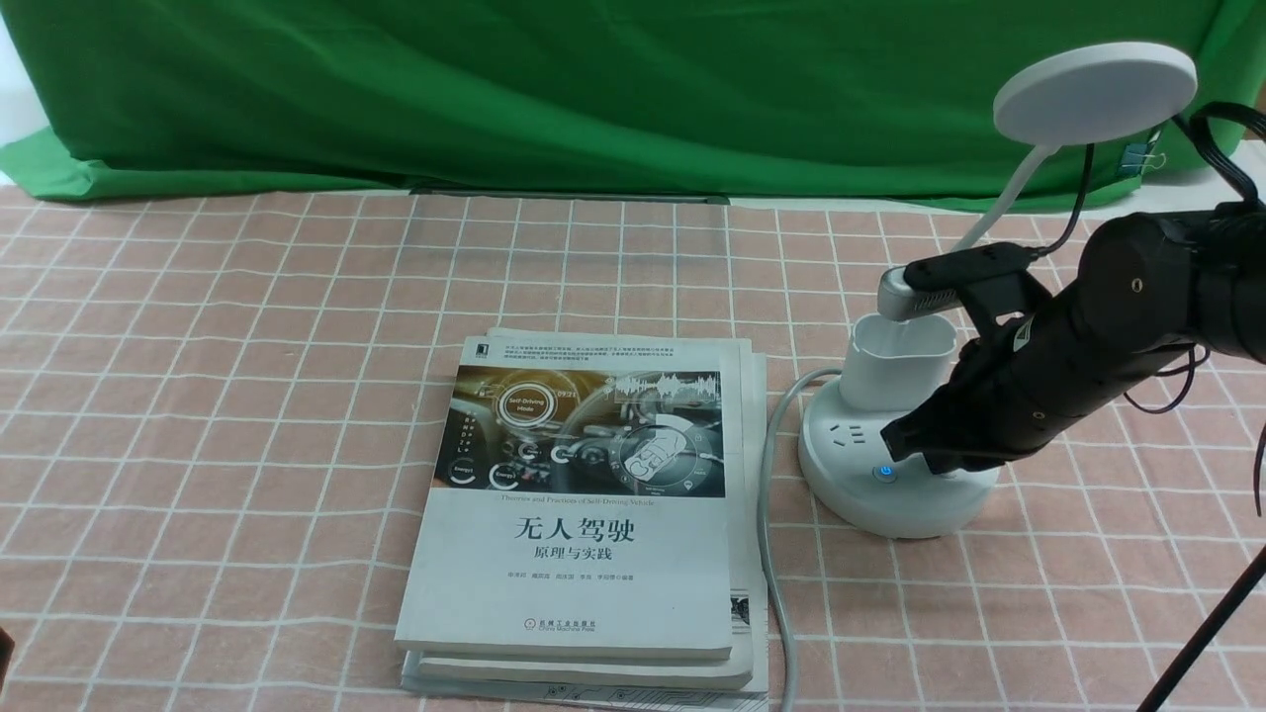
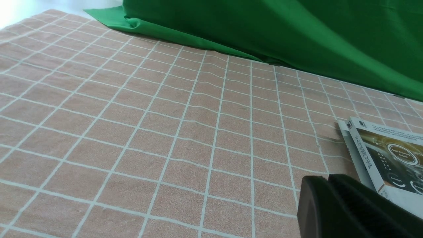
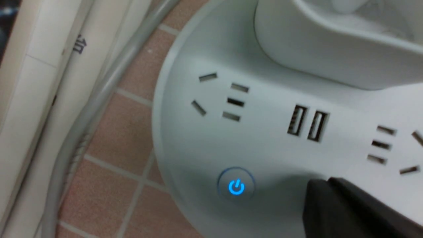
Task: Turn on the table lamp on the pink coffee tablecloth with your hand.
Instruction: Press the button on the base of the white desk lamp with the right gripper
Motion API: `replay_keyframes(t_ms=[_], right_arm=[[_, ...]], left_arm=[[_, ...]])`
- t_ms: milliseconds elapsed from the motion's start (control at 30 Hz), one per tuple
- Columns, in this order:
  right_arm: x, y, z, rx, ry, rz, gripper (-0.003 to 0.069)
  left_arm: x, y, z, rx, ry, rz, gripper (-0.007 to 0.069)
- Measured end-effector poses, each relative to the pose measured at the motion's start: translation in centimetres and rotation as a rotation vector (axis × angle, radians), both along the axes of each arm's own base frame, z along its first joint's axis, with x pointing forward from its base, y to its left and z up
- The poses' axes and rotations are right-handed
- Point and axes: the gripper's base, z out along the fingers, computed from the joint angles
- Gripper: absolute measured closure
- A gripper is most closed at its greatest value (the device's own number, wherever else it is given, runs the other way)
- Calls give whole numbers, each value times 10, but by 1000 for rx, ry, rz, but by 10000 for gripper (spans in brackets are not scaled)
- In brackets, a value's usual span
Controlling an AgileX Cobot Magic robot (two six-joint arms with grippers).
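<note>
- My right pincer [image 1: 898,436] is black and bulky. Its two fingers are pressed together with nothing between them.
- The tip is lowered over the white table lamp [image 1: 860,499], above the front part of the lamp's round base [image 3: 198,148]. I cannot tell whether the tip touches the surface.
- Just beside the tip, on the side toward my left arm, a round power button [image 3: 236,186] glows blue.
- Past the tip, farther from me, the top of the base has a plug socket [image 3: 219,97] and two USB ports [image 3: 307,124] side by side.
- The lamp's cup-shaped holder [image 1: 898,361] stands just behind the tip. From there a thin neck curves up to the flat disc head [image 1: 1095,91], high above my pincer.
- The lamp stands on the pink tablecloth [image 1: 198,396], salmon with thin white grid lines, which lies under both pincers.
- A grey cord [image 1: 769,514] leaves the side of the base away from my right pincer and runs toward me.
- A stack of books [image 1: 584,514] lies flat beyond that cord, well to the left of my right pincer.
- My left pincer [image 2: 327,181] is also closed and holds nothing. It hangs over bare tablecloth, with a corner of the books near it.
- A green cloth [image 1: 593,89] hangs along the far edge, well beyond both pincers.
</note>
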Motion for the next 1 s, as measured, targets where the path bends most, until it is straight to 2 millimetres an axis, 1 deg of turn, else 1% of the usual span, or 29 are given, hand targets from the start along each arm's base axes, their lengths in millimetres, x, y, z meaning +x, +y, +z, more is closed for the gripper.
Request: replay_keyframes(t_ms=[233, 633, 800, 1000], right_arm=[[6, 2, 12, 5, -2, 2, 626], [4, 0, 11, -19, 23, 1, 624], [6, -6, 11, -20, 23, -16, 623], [7, -7, 11, -18, 24, -21, 624]], left_arm=[[0, 0, 0, 0, 0, 0, 606], [0, 0, 0, 0, 0, 0, 606], [0, 0, 0, 0, 0, 0, 606], [0, 0, 0, -2, 0, 0, 606]])
